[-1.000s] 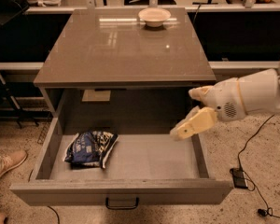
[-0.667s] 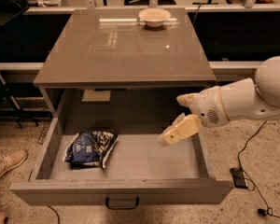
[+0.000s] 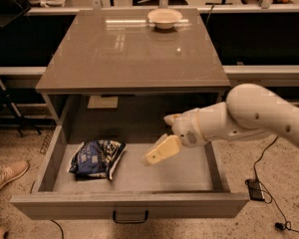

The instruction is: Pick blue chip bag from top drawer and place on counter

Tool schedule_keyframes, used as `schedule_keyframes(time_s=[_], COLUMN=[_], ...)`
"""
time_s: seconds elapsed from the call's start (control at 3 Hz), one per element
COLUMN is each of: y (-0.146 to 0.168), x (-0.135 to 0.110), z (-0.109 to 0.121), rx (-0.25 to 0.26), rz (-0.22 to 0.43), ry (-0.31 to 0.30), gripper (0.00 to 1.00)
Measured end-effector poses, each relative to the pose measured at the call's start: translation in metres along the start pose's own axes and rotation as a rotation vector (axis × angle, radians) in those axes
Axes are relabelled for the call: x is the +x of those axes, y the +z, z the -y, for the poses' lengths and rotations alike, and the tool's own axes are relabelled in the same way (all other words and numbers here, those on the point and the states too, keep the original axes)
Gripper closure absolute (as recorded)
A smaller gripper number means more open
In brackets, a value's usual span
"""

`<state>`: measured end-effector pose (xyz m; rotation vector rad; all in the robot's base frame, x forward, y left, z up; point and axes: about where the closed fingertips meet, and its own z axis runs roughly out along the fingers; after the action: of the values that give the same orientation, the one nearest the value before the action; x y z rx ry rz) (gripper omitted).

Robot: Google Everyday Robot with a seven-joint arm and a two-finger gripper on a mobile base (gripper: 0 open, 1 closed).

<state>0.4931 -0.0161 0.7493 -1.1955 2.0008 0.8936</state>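
Camera view looks down on the blue chip bag [image 3: 95,158], which lies crumpled on the floor of the top drawer [image 3: 139,178]. The bag is to the left of the end effector [image 3: 157,139], near it but clearly apart, and close to the drawer's left wall.

The drawer is pulled out wide, and its dark handle [image 3: 130,216] sits at the centre of the front panel, below and a little left of the end effector. The end effector hangs inside the drawer over the bare middle of the floor. Its two cream fingers are spread apart, one pointing down-left toward the bag and the other shorter one higher up. Nothing is between them and they touch nothing. The white arm [image 3: 259,113] reaches in from the right, over the drawer's right wall.

A pale flat card [image 3: 102,102] rests against the back of the drawer, up and to the left of the end effector. Above the end effector, the glossy counter surface [image 3: 129,59] spans the cabinet top. A white bowl [image 3: 164,18] stands at its far edge, well apart from the end effector.

On the speckled floor, a small black box [image 3: 255,189] with a cable lies to the right. A tan shoe [image 3: 7,176] shows at the far left.
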Motion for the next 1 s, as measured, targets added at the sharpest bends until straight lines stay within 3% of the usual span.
schedule_keyframes(time_s=[0.67, 1.0], y=[0.065, 0.065], x=[-0.008, -0.013], z=[-0.003, 0.007], rx=[0.055, 0.097], rz=[0.05, 0.066], ry=[0.053, 0.049], gripper=[0.0, 0.0])
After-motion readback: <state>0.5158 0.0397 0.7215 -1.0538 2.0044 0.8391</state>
